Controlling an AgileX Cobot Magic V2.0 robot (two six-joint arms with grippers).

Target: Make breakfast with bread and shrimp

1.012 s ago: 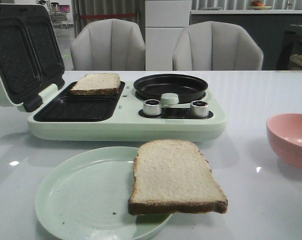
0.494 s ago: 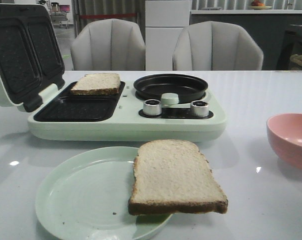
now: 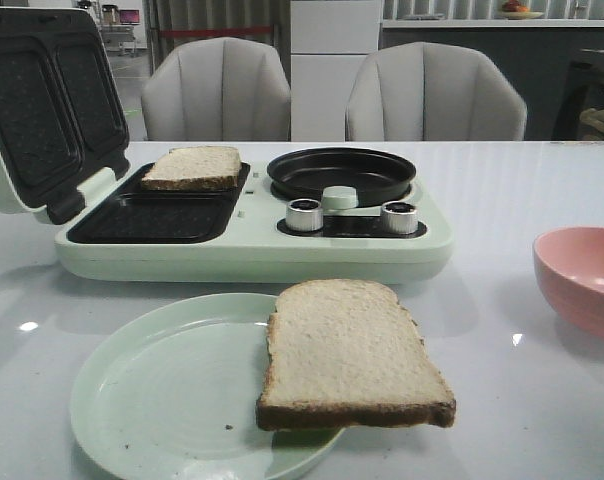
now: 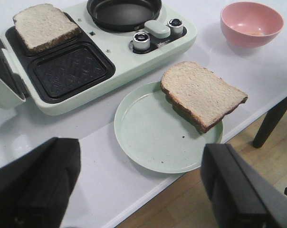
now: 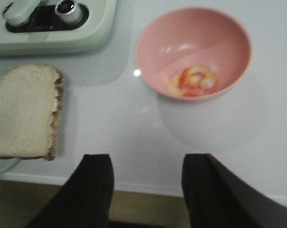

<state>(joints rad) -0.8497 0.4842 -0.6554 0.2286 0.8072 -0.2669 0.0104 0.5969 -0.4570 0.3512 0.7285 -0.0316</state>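
One bread slice [image 3: 347,350] lies on the right side of a pale green plate [image 3: 162,390] and overhangs its rim; it also shows in the left wrist view [image 4: 203,92] and the right wrist view [image 5: 24,111]. The second bread slice [image 3: 194,167] sits in the far compartment of the open sandwich maker [image 3: 242,255]. The shrimp [image 5: 195,81] lies in a pink bowl [image 5: 191,33] at the right. My left gripper [image 4: 141,190] is open and empty above the table's front edge, near the plate [image 4: 153,128]. My right gripper [image 5: 148,190] is open and empty, on the near side of the bowl.
The sandwich maker's lid [image 3: 42,110] stands open at the left. Its near compartment [image 3: 152,218] is empty. A round black pan [image 3: 340,172] and two knobs are on its right half. The bowl [image 3: 582,285] is near the table's right edge. Two grey chairs stand behind the table.
Nothing on the table has moved. A faint pale smudge at the plate's near rim half a second ago no longer shows.
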